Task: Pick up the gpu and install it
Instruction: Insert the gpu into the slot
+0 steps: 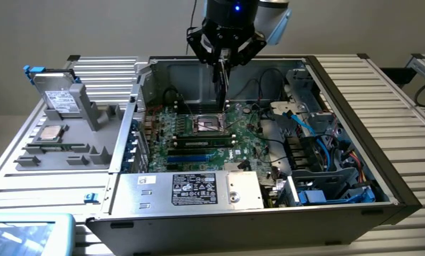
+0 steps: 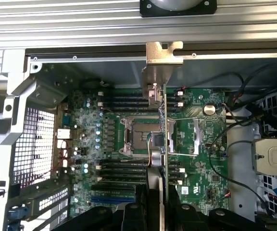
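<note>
While fingers (image 2: 153, 195) grip it: 1 gpu (image 2: 160, 67).

Matt black casing on the end effector (image 1: 223, 60). Bare, dull silver metal on the gpu (image 2: 161, 65) bracket, green lacquered board edge. Glossy green on the motherboard (image 1: 205, 133). Matt grey sheet metal for the case (image 1: 180, 72); ribbed, satin-finish metal across the desk (image 1: 383, 90).

The arm (image 1: 273, 18) is brought in from above, with the wrist turned straight down. The hand (image 1: 225, 61) (image 2: 158, 207) is held vertical, and its black fingers (image 1: 204, 47) are angled inward to a narrow gap. The gpu (image 1: 223, 88) (image 2: 158, 72) is clamped by its upper edge there and is carried upright, edge-on below the fingertips.
</note>
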Available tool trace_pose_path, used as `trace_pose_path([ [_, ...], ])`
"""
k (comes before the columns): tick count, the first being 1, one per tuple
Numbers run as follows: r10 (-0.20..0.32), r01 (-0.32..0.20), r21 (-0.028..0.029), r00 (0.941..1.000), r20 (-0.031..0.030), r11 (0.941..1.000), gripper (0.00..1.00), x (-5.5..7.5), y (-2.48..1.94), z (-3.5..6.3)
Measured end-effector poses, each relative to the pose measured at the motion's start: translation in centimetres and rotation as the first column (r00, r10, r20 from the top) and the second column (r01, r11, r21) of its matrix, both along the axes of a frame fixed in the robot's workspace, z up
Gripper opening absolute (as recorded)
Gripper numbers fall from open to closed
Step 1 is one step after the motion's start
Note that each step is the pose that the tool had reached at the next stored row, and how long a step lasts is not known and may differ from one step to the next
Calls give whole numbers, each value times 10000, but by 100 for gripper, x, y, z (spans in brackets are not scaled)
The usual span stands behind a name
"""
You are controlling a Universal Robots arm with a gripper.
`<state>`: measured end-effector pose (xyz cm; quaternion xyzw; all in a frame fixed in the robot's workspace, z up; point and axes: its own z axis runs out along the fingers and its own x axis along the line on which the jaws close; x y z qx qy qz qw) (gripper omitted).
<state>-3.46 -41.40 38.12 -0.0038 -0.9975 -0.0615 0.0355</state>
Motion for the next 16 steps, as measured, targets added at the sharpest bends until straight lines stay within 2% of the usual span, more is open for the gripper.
trace_pose_path([
  [4,113,-113,2,9999,5,9999,28,-2,1,-1],
  [8,832,-832,0,9965,5,9965,28,-3,1,-1],
  [12,1552,-1552,3,9879,5,9879,28,-3,1,-1],
  [16,2274,-2274,6,9738,6,9738,28,-3,1,-3],
])
